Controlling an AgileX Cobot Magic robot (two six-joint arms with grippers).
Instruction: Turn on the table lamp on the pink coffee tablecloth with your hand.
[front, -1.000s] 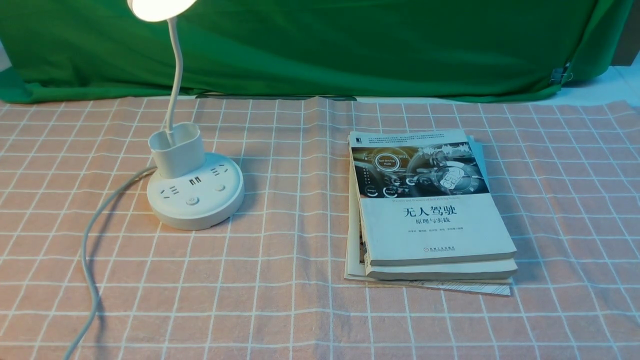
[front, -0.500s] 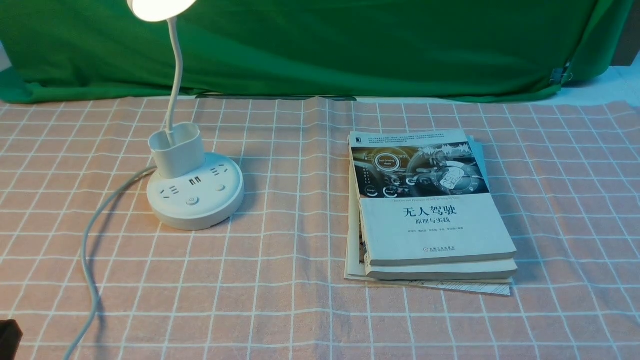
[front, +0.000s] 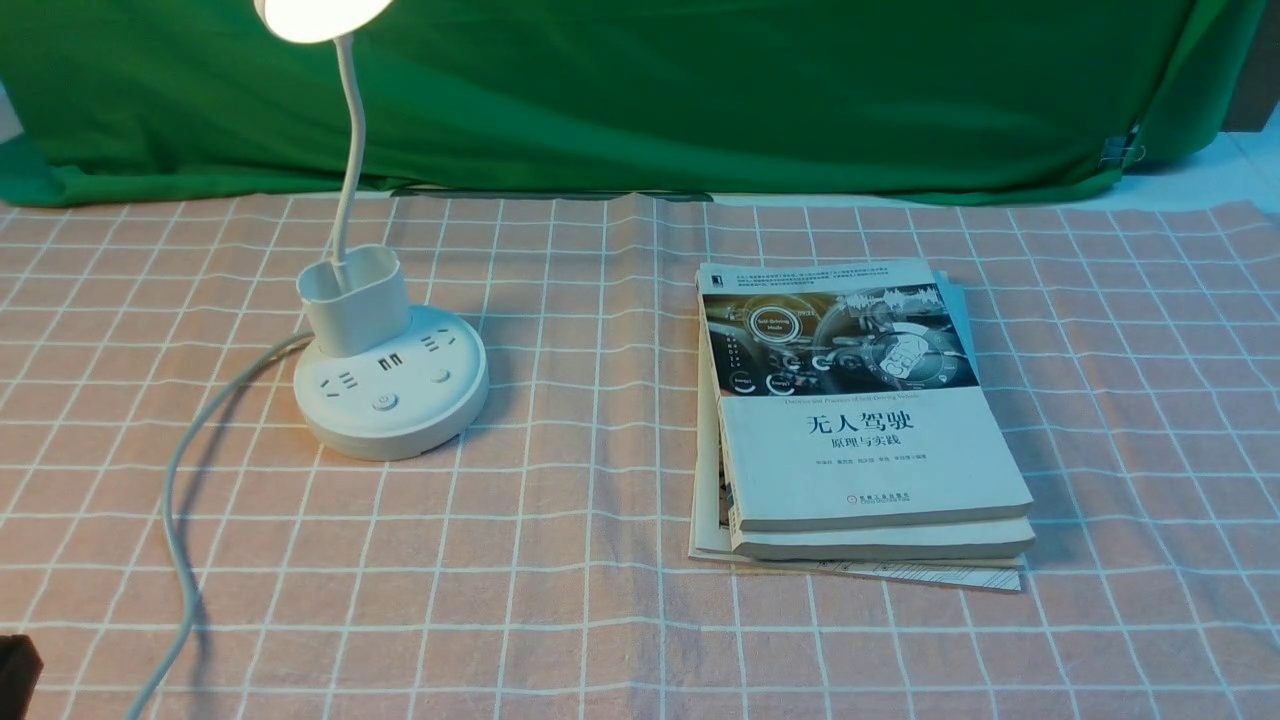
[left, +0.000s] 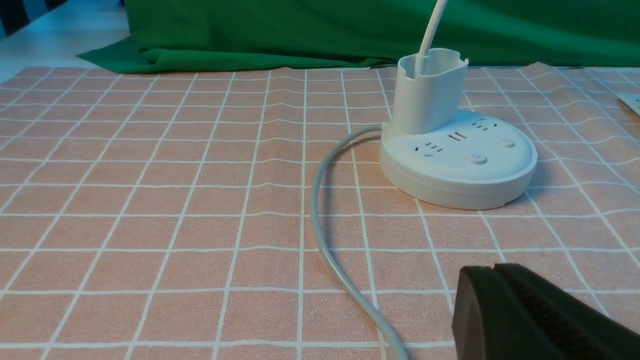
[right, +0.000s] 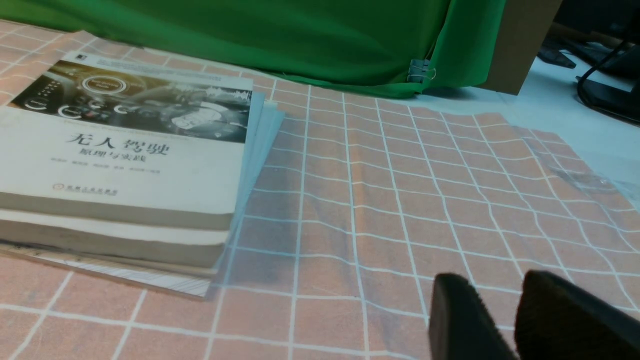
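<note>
The white table lamp (front: 390, 395) stands on the left part of the pink coffee tablecloth (front: 560, 600). Its round head (front: 320, 15) glows bright at the top edge. The grey cord (front: 175, 480) runs from the base toward the front. In the left wrist view the lamp's base (left: 457, 165) lies ahead of my left gripper (left: 495, 269), well apart from it. That gripper's jaws are pressed together and hold nothing. Only a black bit of the left hand (front: 15, 672) shows in the front view's lower left corner. My right gripper (right: 500, 287) hovers over the cloth with a gap between its jaws, empty.
A stack of books (front: 860, 420) lies right of centre on the cloth; it also shows in the right wrist view (right: 125, 150). A green backdrop cloth (front: 700, 90) hangs along the back edge. A transparent sheet (right: 575, 175) lies at the cloth's far right.
A black bit of the left hand has come into the front view's lower left corner. The lamp stays lit and the books have not moved.
</note>
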